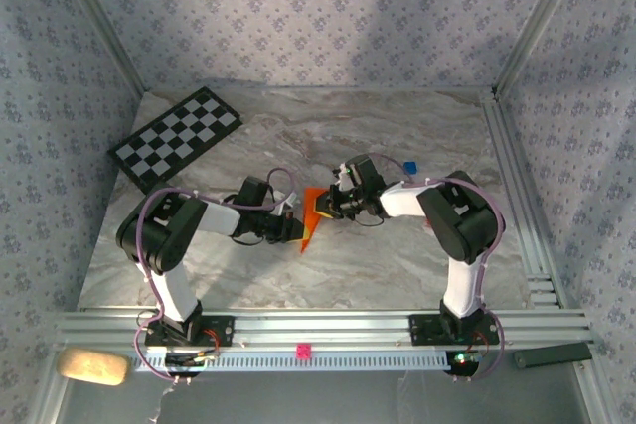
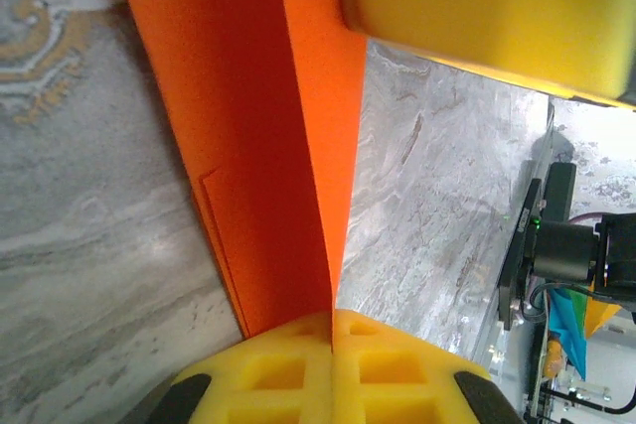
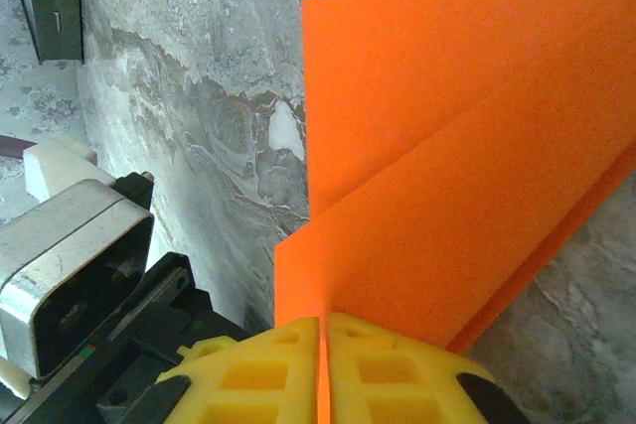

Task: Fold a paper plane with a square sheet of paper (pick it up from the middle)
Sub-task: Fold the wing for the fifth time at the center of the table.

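The orange paper [image 1: 314,212], folded into a narrow pointed shape with several layers, is between both grippers at the middle of the marble table. My left gripper [image 1: 294,224] is shut on its left edge. In the left wrist view the yellow pads [image 2: 288,374] pinch the folded edge of the paper [image 2: 248,136], and the layers spread away from them in a V. My right gripper [image 1: 331,204] is slightly open on the other side. Its yellow pads [image 3: 383,374] stand slightly apart around a thin edge in the right wrist view, and the folded paper [image 3: 467,136] fans out beyond them.
A black-and-white checkerboard [image 1: 176,138] lies at the back left. A tiny blue cube [image 1: 408,166] sits behind the right arm. A small pink-red cube [image 1: 303,351] rests on the front rail [image 1: 328,330]. A tan object [image 1: 92,366] lies at the near left.
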Robot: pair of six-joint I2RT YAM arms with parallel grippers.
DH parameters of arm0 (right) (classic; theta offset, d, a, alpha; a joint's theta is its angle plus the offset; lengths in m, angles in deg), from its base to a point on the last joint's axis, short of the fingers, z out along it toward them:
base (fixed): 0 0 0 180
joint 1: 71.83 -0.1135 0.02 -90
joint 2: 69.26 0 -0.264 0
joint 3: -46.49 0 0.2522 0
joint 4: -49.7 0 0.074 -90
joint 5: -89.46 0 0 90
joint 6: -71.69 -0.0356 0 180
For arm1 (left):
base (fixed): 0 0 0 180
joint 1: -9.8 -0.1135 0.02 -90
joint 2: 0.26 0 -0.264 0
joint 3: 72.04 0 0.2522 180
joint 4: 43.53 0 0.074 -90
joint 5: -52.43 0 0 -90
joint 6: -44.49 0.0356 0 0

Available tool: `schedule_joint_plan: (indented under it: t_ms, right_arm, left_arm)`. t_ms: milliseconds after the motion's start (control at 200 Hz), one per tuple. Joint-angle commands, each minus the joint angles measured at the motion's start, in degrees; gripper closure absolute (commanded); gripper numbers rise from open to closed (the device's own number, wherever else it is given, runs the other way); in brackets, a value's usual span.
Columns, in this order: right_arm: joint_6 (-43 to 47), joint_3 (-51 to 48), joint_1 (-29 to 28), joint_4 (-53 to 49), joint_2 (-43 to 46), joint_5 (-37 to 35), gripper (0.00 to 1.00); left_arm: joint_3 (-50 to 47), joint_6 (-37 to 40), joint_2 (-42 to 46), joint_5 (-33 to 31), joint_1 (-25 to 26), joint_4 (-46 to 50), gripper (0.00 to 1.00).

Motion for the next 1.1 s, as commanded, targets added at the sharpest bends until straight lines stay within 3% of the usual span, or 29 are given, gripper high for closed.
schedule_joint_plan:
  t_ms: [0, 905, 1094]
  right_arm:
    - [1.0, 1.6, 0.4, 0.8, -1.4, 1.6, 0.88]
    - [0.2, 2.9, 0.4, 0.1, -7.1, -1.2, 0.85]
    - [-1.5, 0.7, 0.4, 2.3, -2.1, -2.1, 0.80]
  left_arm:
    - [-2.3, -0.6, -1.8, -6.1, -0.7, 4.0, 1.00]
    - [-2.2, 2.3, -2.7, -6.7, -1.1, 8.0, 1.00]
    - [-2.3, 4.3, 0.0, -6.5, -1.2, 9.0, 1.00]
